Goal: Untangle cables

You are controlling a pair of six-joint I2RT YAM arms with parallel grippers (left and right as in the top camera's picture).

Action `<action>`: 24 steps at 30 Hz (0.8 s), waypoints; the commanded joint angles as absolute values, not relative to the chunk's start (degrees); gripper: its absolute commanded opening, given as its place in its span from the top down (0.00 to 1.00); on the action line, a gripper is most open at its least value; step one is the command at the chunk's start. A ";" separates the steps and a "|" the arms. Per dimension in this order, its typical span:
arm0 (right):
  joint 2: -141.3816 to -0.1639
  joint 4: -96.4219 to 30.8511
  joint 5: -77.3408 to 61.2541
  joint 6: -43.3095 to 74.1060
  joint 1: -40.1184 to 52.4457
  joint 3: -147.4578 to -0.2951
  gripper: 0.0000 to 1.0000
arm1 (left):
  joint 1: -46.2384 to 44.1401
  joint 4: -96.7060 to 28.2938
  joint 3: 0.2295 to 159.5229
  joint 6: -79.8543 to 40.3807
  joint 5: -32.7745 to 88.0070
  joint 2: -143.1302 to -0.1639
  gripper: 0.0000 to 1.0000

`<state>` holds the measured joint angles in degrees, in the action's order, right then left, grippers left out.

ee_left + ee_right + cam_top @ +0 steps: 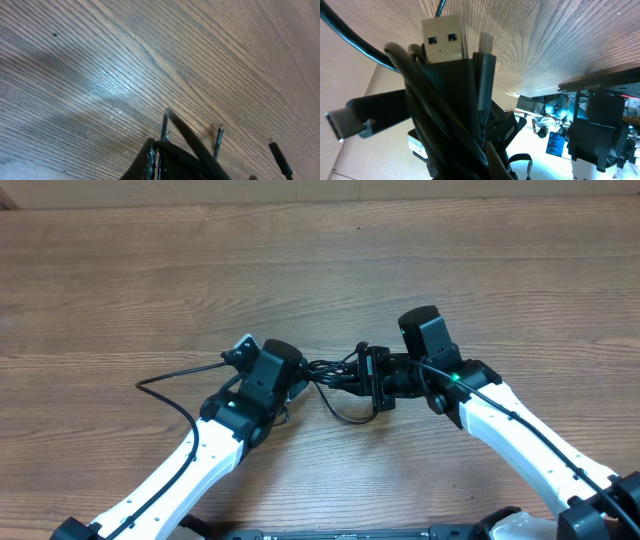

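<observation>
Over the middle of the brown wood-grain table (300, 260), the two white-and-black arms meet nose to nose. The thin black cables (335, 375) are strung in a tangled bunch between them. The left gripper (303, 380) is closed, and the bunch runs straight into its tip, so it looks to be pinching the cords. Its own camera shows only black strands (172, 152) at the bottom edge, not the fingers themselves. Beyond those strands a small metal-tipped plug (218, 137) hangs above the table's surface.

The right gripper (372, 380) is clamped on the other end of the bunch. In its wrist view several cords (450, 110) are pressed together right in front of the lens. A silver rectangular USB plug (444, 37) sticks out of the top of that clump.

The left arm's own camera cable bows out over the table toward its left side, then curls back under the left arm. A slack loop (345, 418) sags onto the table from the middle of the bunch, toward the table's near edge.
</observation>
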<state>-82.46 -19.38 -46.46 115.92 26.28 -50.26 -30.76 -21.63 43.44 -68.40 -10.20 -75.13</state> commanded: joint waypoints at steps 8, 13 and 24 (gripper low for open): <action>-81.34 -19.03 -36.49 118.43 26.59 -51.48 0.96 | -29.15 -30.17 45.25 -56.71 -8.34 -72.16 0.96; -81.34 -19.05 -20.25 107.37 26.59 -51.48 0.96 | -24.88 -44.07 50.68 -48.51 -5.23 -65.08 0.96; -81.34 -20.29 -13.26 101.49 26.61 -51.48 0.96 | -18.92 -57.98 55.66 -42.92 -1.08 -59.57 0.84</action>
